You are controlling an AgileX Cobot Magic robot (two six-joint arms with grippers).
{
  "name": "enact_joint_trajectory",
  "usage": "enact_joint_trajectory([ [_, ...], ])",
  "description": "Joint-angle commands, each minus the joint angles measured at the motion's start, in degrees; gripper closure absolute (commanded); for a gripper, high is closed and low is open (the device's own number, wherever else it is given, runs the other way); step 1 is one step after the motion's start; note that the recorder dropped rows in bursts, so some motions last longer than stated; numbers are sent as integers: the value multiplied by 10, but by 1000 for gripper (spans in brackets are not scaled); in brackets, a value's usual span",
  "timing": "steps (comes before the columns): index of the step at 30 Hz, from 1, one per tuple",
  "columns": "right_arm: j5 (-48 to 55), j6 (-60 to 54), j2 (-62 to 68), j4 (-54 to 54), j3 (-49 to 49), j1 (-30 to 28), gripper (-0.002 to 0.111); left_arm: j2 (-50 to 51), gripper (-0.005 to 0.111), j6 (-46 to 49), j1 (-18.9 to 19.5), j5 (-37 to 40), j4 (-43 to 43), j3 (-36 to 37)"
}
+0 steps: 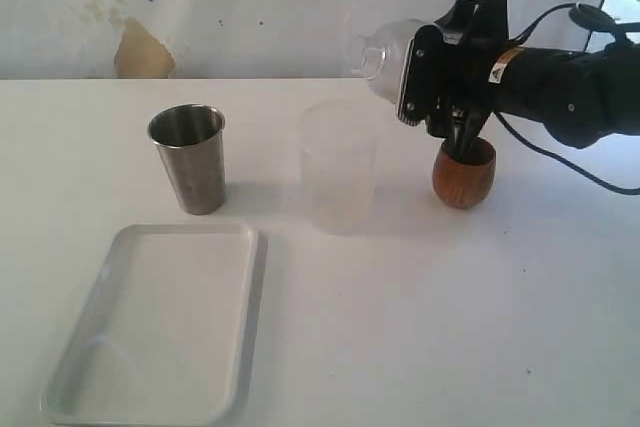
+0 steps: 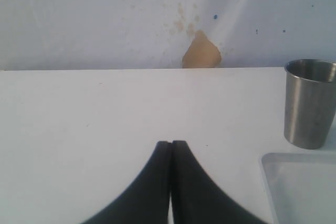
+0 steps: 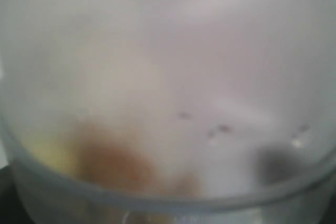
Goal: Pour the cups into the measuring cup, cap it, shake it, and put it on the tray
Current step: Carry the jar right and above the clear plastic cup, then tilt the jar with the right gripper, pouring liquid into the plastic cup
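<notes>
The clear measuring cup [image 1: 338, 167] stands upright mid-table. The steel tumbler [image 1: 188, 159] [image 2: 310, 103] stands to its left and the brown wooden cup [image 1: 463, 173] to its right. My right gripper [image 1: 438, 65] hovers above the table between the measuring cup and the wooden cup, shut on a clear dome cap [image 1: 373, 52]. That cap [image 3: 168, 77] fills the right wrist view as a blur and hides the fingers. My left gripper [image 2: 171, 143] is shut on nothing, over bare table left of the tumbler. The white tray [image 1: 150, 332] [image 2: 302, 187] lies at the front left.
A white wall with a brown patch [image 1: 140, 52] [image 2: 200, 52] runs behind the table. The right arm's dark body [image 1: 560, 92] and cable reach in from the right, over the wooden cup.
</notes>
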Motion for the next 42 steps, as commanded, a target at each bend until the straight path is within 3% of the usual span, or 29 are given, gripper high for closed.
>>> enact_joint_trajectory([
  [1, -34, -28, 4, 0, -18, 1, 108, -2, 106, -1, -1, -6, 2, 3],
  [25, -59, -222, 19, 2, -32, 1, 108, -2, 106, -1, -1, -6, 2, 3],
  [42, -103, -281, 19, 8, -32, 1, 108, -2, 106, -1, -1, -6, 2, 3],
])
